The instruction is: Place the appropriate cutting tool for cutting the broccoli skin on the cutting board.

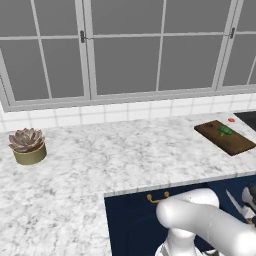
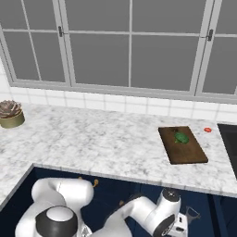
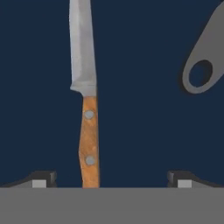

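Reaching for the knife (image 3: pixel 89 109) w/ my gripper (image 3: pixel 111 178), jaws wide apart, holding nothing. Knife lies between them on dark blue. Next: go lower, squeeze the handle, then carry it to the board (image 2: pixel 182 144) w/ broccoli (image 2: pixel 181 137).

Knife (image 3: pixel 86 109): matt, silvery metal blade, faintly mottled; orange-brown wood-look handle with visible grain and two dull metal rivets. Grey utensil (image 3: pixel 202 65): flat matt metal-like handle end, with hole. Cutting board (image 2: pixel 182 144): dark brown wood, matt. Broccoli (image 2: pixel 181 137): lumpy, bright green. Counter (image 1: pixel 100 160): white-grey marbled stone, smooth. Succulent pot (image 1: pixel 30 153): dull olive, matt. Cabinet front (image 1: pixel 131 225): navy, smooth, with brass-coloured handle (image 1: pixel 157 198).
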